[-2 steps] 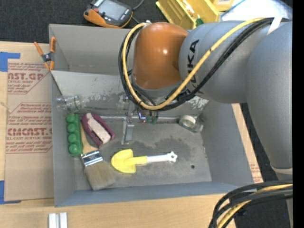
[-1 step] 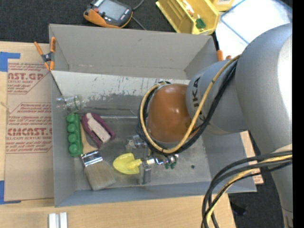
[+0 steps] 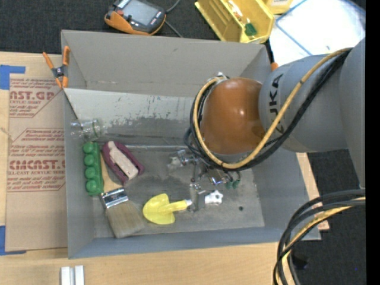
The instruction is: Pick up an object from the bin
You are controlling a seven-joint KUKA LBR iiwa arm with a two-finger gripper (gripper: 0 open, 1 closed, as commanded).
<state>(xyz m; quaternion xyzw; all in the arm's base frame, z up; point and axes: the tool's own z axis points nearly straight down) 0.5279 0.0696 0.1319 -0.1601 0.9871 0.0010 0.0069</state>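
Yellow toy shovel [image 3: 159,210], long axis left-right, blade left, handle pointing right

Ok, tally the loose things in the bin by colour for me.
Green bumpy pod: 1
Pink block: 1
Yellow scoop: 1
Brown brush with silver band: 1
Small white piece: 1
Clear piece: 1
Total: 6

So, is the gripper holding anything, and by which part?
Cannot tell: the gripper sits by the handle end of the yellow plastic scoop, and any grip is hidden.
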